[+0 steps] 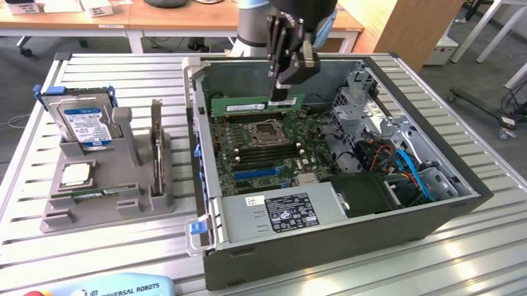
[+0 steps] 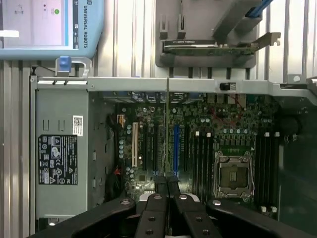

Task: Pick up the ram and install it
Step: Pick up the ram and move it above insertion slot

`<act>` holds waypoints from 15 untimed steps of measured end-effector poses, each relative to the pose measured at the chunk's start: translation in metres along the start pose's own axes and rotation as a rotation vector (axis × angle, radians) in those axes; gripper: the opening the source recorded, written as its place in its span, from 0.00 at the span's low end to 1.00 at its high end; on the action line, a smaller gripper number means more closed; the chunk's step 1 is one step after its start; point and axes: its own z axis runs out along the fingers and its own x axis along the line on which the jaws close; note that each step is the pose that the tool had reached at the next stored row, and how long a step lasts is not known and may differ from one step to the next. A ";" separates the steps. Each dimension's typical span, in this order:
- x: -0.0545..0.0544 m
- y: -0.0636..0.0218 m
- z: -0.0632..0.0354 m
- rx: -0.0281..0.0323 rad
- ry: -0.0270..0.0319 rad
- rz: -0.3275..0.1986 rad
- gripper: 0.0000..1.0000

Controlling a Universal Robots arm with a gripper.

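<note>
Thin green ram (image 1: 243,105), pale sticker, level on its long edge, clamped by pincer (image 1: 282,97), high above motherboard (image 1: 247,154)

The arm (image 1: 249,28) is a silver-grey tube with a pale blue cap (image 1: 327,28) on its joint and a black wrist. The pincer (image 1: 282,96) is black, slim and long, with a bare metal block (image 1: 307,60) on one side. Its black link bars (image 2: 99,218) carry round silver pivot pins (image 2: 157,197) behind two narrow fingers (image 2: 160,186).

From high at six o'clock we look down into the open case (image 1: 329,253); behind the claw (image 2: 167,179), our wrist camera closely faces the shared motherboard (image 2: 228,119).
</note>
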 end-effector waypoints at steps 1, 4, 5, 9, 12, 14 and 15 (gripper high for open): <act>0.000 -0.0042 -0.0002 0.0000 0.0000 0.000 0.11; 0.000 -0.0156 -0.0006 0.0000 -0.0001 0.000 0.11; 0.000 -0.0192 -0.0008 0.0000 -0.0001 0.000 0.11; 0.000 -0.0335 -0.0014 0.0000 -0.0001 0.000 0.11; 0.000 -0.0435 -0.0019 -0.0001 0.0000 0.000 0.11; 0.000 -0.0490 -0.0021 0.0001 0.0000 0.000 0.11; 0.000 -0.0508 -0.0022 0.0000 0.0000 0.000 0.11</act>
